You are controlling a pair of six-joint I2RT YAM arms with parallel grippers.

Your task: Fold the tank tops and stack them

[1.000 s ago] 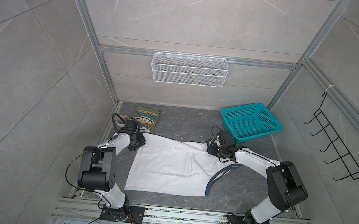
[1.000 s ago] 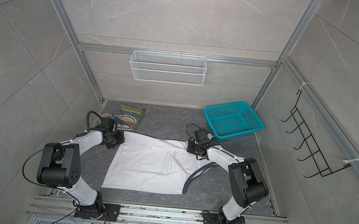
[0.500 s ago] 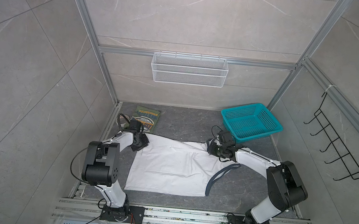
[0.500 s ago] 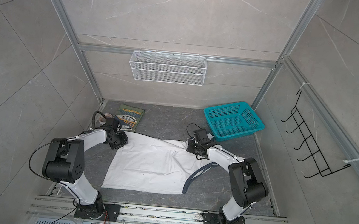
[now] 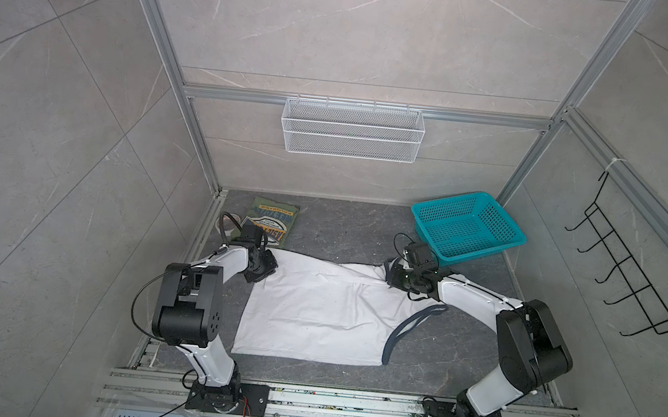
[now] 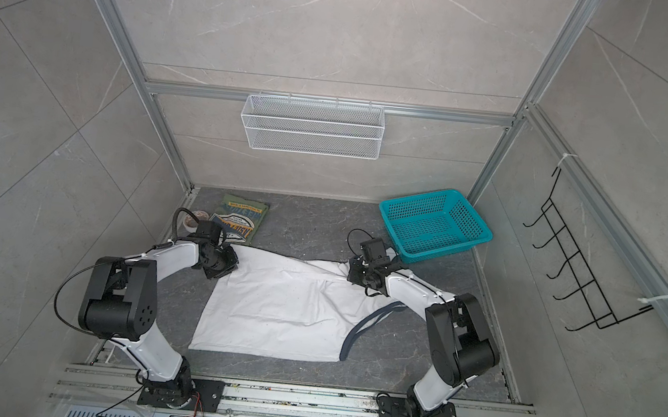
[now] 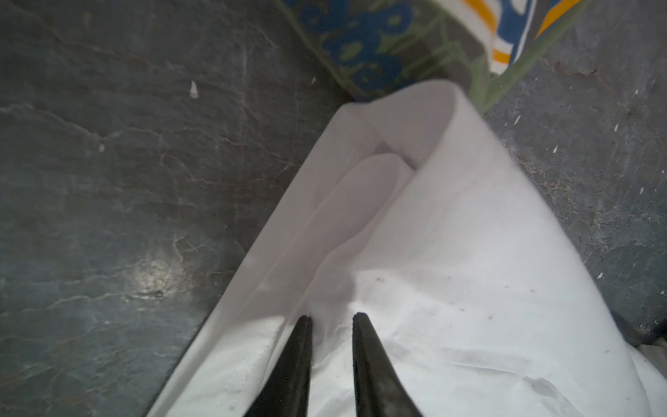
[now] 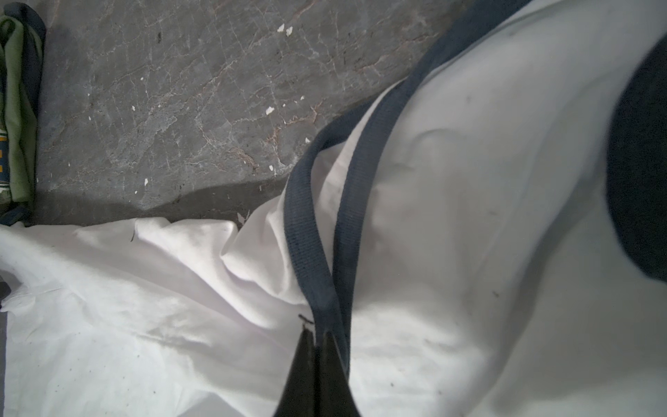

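Grey tile walls (image 5: 341, 30); white wire basket (image 5: 352, 136) at twelve o'clock, black hook rack (image 5: 631, 267) at three; dark stone worktop (image 5: 343, 227) below.

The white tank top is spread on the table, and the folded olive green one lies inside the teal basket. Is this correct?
Not quite. The olive green tank top lies folded on the table at the far left, well apart from the teal basket at the far right; both top views show this. The white tank top is spread on the table, as you say.
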